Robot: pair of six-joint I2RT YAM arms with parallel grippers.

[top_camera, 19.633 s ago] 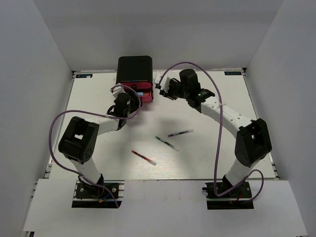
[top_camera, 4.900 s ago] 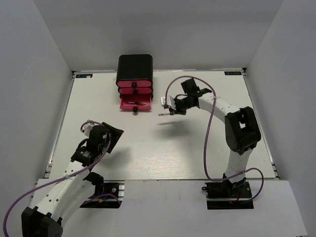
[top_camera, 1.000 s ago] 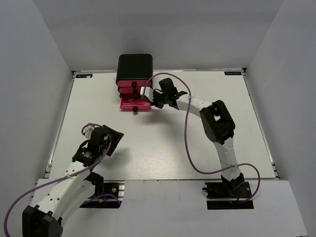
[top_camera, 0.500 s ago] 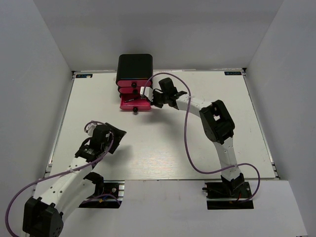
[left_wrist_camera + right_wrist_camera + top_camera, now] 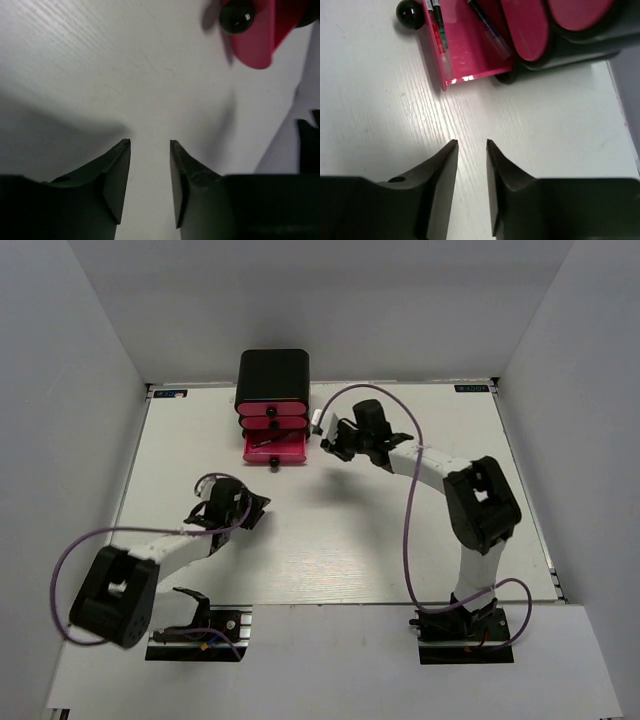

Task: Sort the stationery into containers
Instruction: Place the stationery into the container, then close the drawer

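The black cabinet (image 5: 272, 375) stands at the back of the table with three pink-red drawers. The top two are shut. The bottom drawer (image 5: 273, 449) is pulled out; in the right wrist view it (image 5: 470, 55) holds a red and green pen (image 5: 439, 35) and a thin dark pen (image 5: 487, 27). My right gripper (image 5: 327, 442) hovers just right of the open drawer, open and empty (image 5: 471, 144). My left gripper (image 5: 255, 510) is over bare table in front of the drawer, open and empty (image 5: 150, 144). The drawer's black knob (image 5: 239, 15) shows ahead of it. No stationery lies loose on the table.
White walls enclose the table on three sides. The purple cable (image 5: 410, 490) loops along the right arm, and another (image 5: 75, 550) along the left arm. The table (image 5: 350, 530) is white wood grain.
My right gripper has pulled back from over the open drawer to its right side. My left arm has swung forward and right, toward the drawer front.
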